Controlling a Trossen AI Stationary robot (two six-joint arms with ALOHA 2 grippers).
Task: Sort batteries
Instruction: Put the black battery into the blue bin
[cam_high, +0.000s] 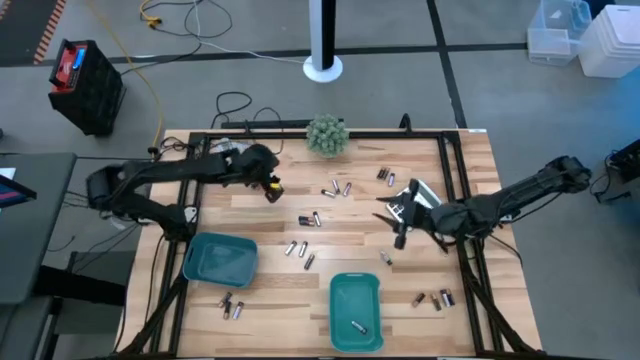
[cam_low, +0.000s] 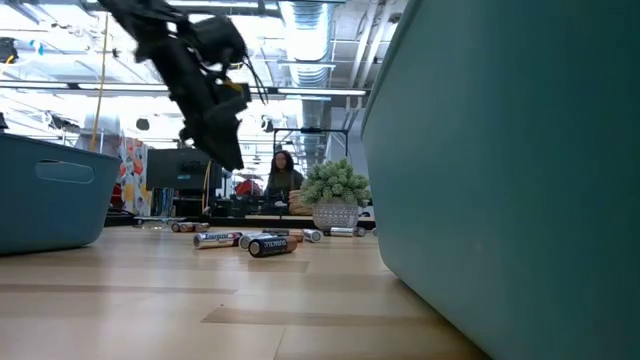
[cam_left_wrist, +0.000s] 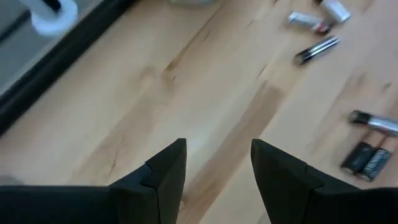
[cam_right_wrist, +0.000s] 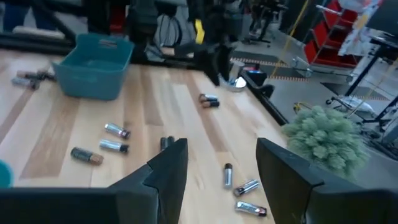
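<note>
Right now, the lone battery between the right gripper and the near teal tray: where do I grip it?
Grip the lone battery around the middle of its barrel, coming straight down with the open right gripper, jaws across its long axis. It lies flat on the table, apart from other cells, so both long sides look free. The rounded ends would likely slip.

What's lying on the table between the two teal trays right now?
In the high view, three batteries lie on the wood between the left tray and the near tray, closer to the left one's near edge. Otherwise bare.
</note>
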